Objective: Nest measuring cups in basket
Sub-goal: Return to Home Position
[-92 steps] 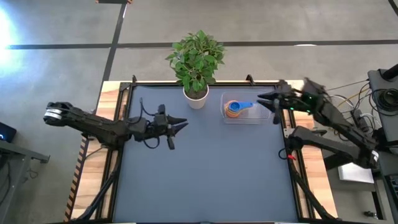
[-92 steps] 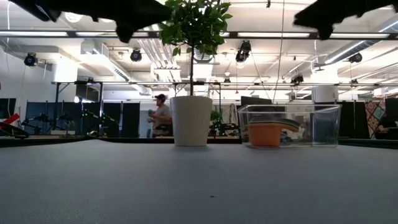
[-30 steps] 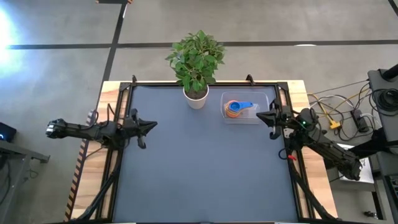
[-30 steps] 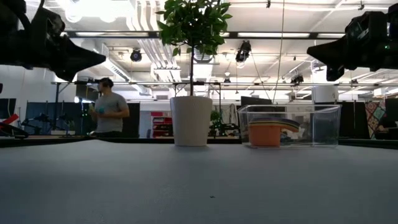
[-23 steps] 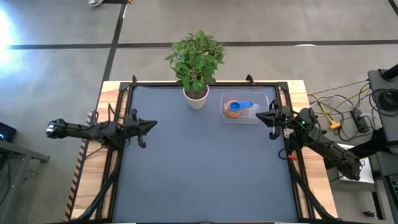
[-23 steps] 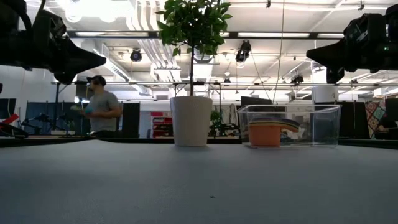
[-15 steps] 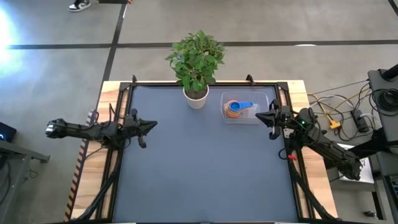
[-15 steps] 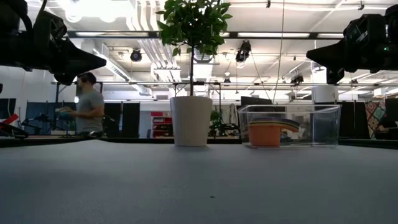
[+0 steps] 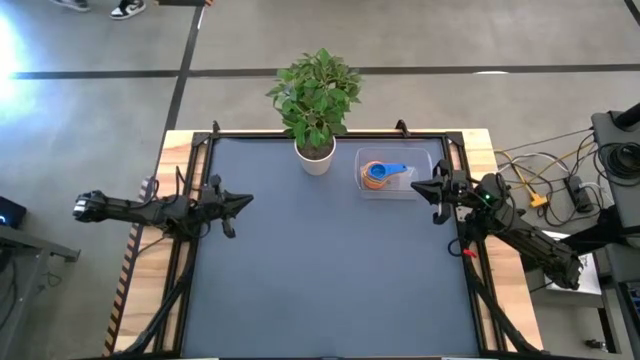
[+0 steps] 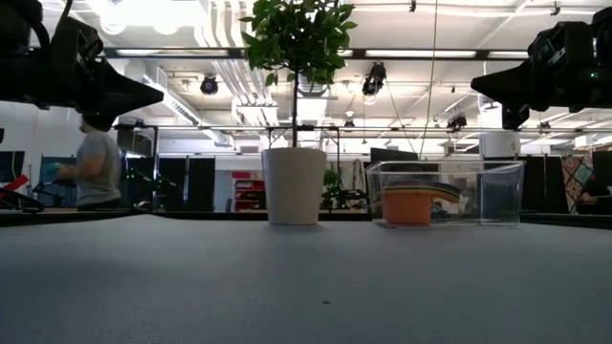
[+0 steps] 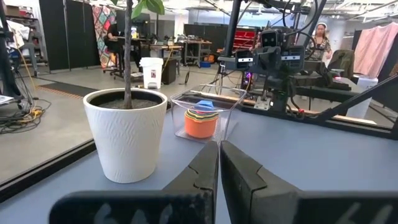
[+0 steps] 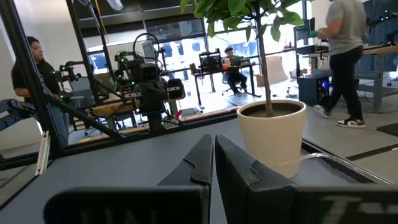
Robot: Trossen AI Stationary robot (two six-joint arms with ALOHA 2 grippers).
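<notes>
The measuring cups (image 9: pixel 378 174) sit nested in one stack, orange at the bottom and blue on top, inside the clear basket (image 9: pixel 422 172) at the table's far right. The stack (image 10: pixel 408 203) shows through the basket wall (image 10: pixel 497 191) in the low view, and in the left wrist view as cups (image 11: pixel 200 119). My left gripper (image 9: pixel 246 202) is shut and hovers at the table's left edge, empty. My right gripper (image 9: pixel 417 186) is shut and hovers at the right edge, just near of the basket, empty. In the wrist views the left gripper (image 11: pixel 219 149) and the right gripper (image 12: pixel 214 142) each show their fingers closed together.
A white pot with a green plant (image 9: pixel 315 155) stands at the far edge, just left of the basket. A dark mat (image 9: pixel 330 280) covers the table from the far edge to the near edge. A person (image 10: pixel 91 172) walks in the room behind.
Both arms have moved lower and the cups and basket have not moved. The person in the room behind has walked leftward.
</notes>
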